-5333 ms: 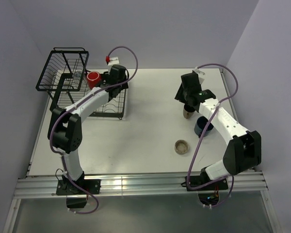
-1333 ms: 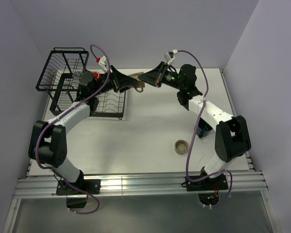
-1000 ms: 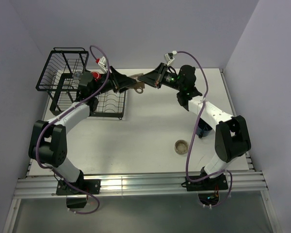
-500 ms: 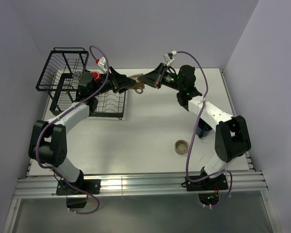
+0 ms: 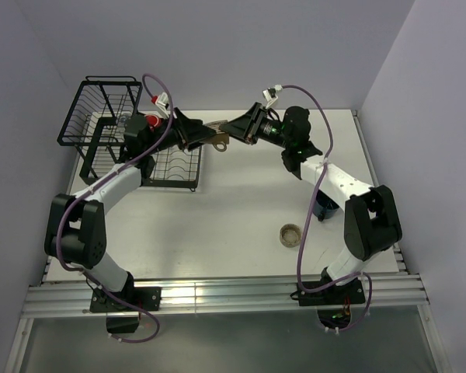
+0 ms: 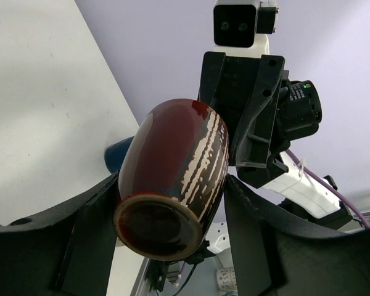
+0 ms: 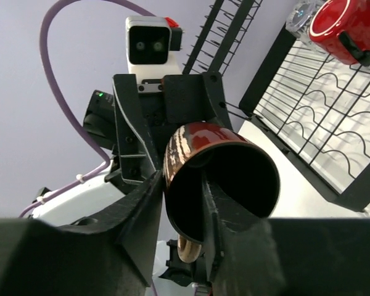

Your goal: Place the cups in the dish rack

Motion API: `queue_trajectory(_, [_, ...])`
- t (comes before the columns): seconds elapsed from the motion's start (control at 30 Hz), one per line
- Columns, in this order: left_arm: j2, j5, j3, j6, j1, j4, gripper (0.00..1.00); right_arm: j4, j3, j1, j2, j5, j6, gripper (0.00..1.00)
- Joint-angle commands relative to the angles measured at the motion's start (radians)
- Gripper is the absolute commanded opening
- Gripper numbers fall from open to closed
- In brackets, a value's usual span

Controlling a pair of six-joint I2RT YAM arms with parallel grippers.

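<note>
My left arm [image 5: 116,180] reaches toward 12 o'clock, the left gripper [image 6: 169,203] pointing to 3 and clamped on the sides of a cup [image 6: 172,160]. My right arm [image 5: 334,177] mirrors it, the right gripper [image 7: 179,209] pointing to 9, jaws parted astride the rim.

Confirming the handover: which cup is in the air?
The brown glazed cup, between the left gripper and right gripper. The red mug sits in the dish rack; the dark blue mug and low beige cup stand on the table.

White table [image 5: 233,221], lavender walls [image 5: 279,47]
</note>
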Motion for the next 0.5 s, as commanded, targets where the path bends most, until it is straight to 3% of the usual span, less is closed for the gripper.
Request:
queue_trajectory(0.0, [-0.083, 0.008, 0.025, 0.013, 0.022, 0.074, 0.00, -0.019, -0.011, 0.001, -0.051, 0.032, -0.047, 0.38])
queue_trajectory(0.1, [-0.092, 0.002, 0.032, 0.039, 0.031, 0.043, 0.00, -0.024, -0.025, -0.005, -0.059, 0.043, -0.047, 0.40])
queue_trajectory(0.33, [-0.124, -0.074, 0.101, 0.212, 0.042, -0.214, 0.00, -0.057, -0.068, -0.040, -0.105, 0.081, -0.065, 0.41])
queue_trajectory(0.47, [-0.130, -0.206, 0.204, 0.399, 0.042, -0.505, 0.00, -0.129, -0.085, -0.063, -0.159, 0.151, -0.110, 0.41])
